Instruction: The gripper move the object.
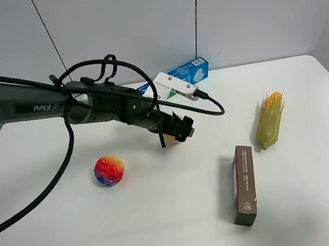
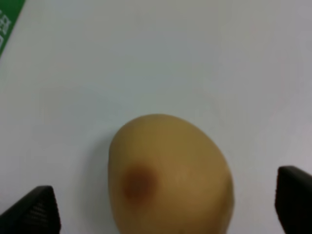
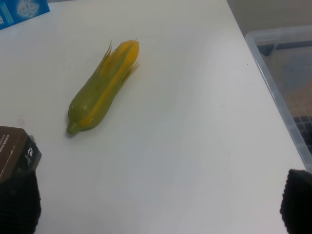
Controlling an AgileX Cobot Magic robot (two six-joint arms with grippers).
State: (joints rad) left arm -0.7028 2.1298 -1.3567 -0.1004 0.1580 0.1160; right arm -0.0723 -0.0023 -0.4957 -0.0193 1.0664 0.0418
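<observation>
The object, a smooth tan-orange ball (image 2: 168,175) with a reddish-brown blotch, lies on the white table. In the left wrist view it sits between my left gripper's (image 2: 165,212) two black fingertips (image 2: 34,212), which stand wide apart and clear of it. In the exterior high view the left gripper (image 1: 178,130) reaches to the table's middle and hides the ball except for an orange sliver (image 1: 171,141). My right gripper (image 3: 156,209) is open and empty above the table's right part; it does not show in the exterior high view.
A rainbow ball (image 1: 109,169) lies left of the gripper. A corn cob (image 1: 270,120) (image 3: 102,90) and a brown box (image 1: 244,184) (image 3: 14,151) lie to the right. A blue box (image 1: 184,71) stands behind. A clear plastic bin (image 3: 287,73) sits beyond the right edge.
</observation>
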